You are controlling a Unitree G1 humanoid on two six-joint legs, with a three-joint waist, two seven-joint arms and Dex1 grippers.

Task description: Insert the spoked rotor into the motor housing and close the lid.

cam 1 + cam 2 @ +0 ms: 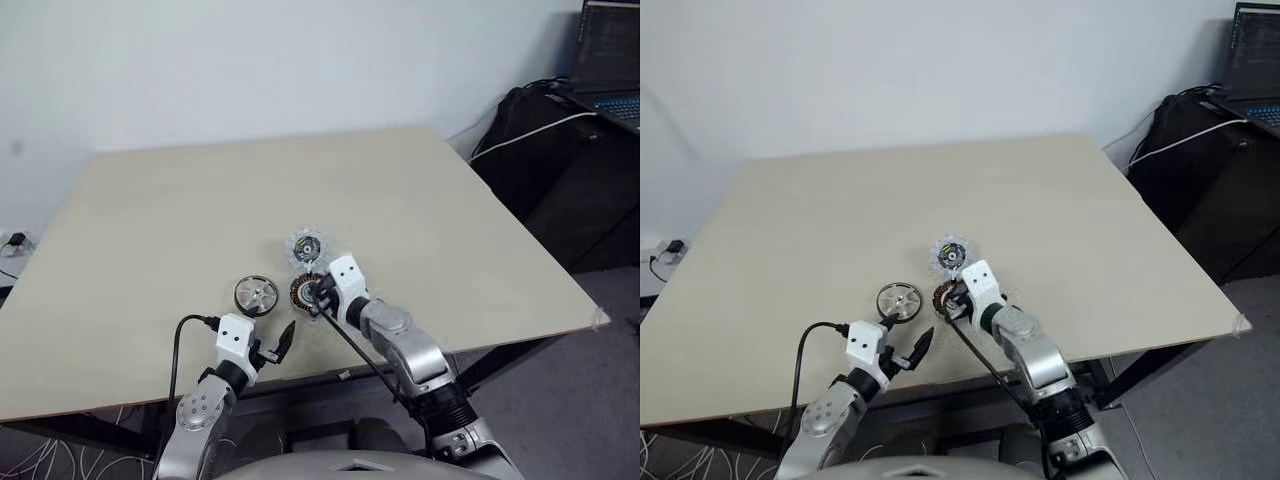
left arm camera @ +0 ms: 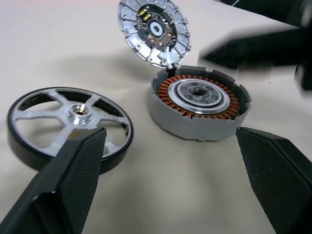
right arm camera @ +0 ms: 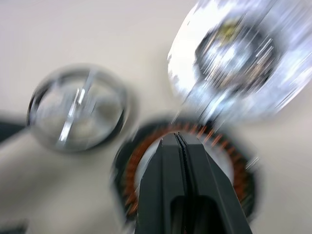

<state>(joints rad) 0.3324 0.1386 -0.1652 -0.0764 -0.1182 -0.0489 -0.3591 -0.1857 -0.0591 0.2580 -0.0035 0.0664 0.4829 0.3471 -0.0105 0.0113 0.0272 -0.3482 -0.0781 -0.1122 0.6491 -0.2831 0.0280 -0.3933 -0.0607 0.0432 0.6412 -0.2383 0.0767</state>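
A pale beige table is seen standing against a plain white wall, with a dark bag and an open laptop sitting beyond its far right corner.

Near the front edge of the table, the three motor parts are lying close together. The spoked rotor is lying flat on the left, its silver spokes facing up inside the black rim, just beyond the left gripper's fingertips. Just beside it on the right, the motor housing is resting on the table, its copper windings and silver hub being shown uncovered. The lid is being seen tilted up at the far edge of the housing, touching its rim, with its inner face and dark centre turned toward the robot.

The left gripper is being held low near the front edge of the table, short of the rotor; its two black fingers are standing wide apart with nothing between them. The right gripper is being held over the housing, and in the right wrist view its fingers are pressed together with nothing gripped between them, their tips being seen above the copper ring. Whether the tips are touching the housing cannot be told.
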